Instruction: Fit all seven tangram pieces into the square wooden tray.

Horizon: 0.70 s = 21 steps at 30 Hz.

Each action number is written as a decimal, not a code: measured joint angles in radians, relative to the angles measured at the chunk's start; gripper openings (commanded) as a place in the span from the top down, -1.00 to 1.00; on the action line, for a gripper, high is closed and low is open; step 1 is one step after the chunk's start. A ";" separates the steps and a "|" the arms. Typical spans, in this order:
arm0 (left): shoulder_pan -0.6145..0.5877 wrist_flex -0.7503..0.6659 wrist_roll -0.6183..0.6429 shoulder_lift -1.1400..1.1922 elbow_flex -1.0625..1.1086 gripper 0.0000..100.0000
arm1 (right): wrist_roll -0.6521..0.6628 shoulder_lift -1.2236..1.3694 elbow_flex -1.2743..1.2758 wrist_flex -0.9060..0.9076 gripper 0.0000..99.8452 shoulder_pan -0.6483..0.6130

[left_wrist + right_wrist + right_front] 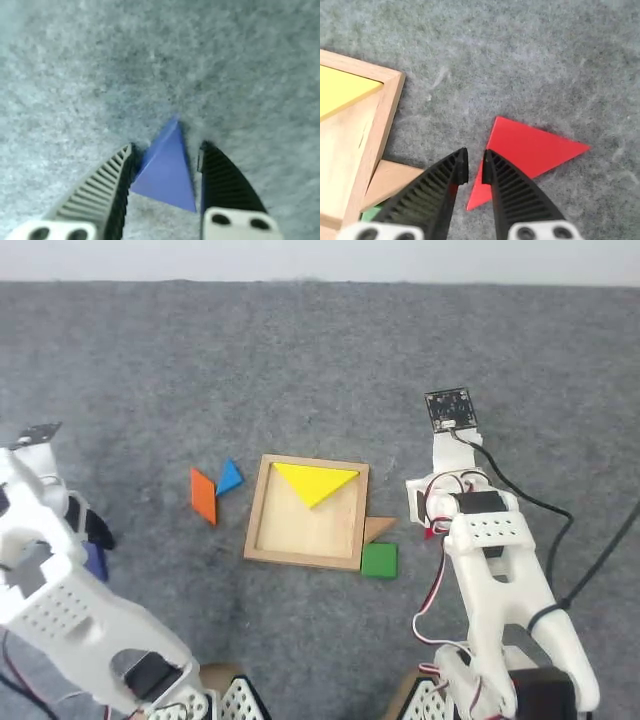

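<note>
While the left pincer [167, 146] stands part-open astride the blue triangle [165, 172] (apex pointing away, nothing clamped yet), the wooden tray [255, 515] lies well apart, toward the right arm [495, 570].

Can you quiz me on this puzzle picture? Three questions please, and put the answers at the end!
1. True or false: the yellow triangle lies inside the wooden tray.
2. Which piece lies between the left gripper's fingers? A) a green square B) a blue triangle C) an orange piece
3. Which piece lies under the right gripper?

Key
1. True.
2. B.
3. The red triangle.
</note>
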 measured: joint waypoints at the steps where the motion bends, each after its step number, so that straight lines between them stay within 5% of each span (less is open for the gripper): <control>1: 0.002 0.000 0.000 0.000 0.000 0.63 | 0.000 0.000 0.000 0.000 0.88 0.000; 12: -0.058 0.204 0.005 -0.063 -0.075 0.51 | 0.000 0.000 0.000 0.000 0.88 0.000; 21: -0.149 0.222 0.005 -0.075 -0.075 0.51 | 0.000 0.000 0.000 0.000 0.88 0.000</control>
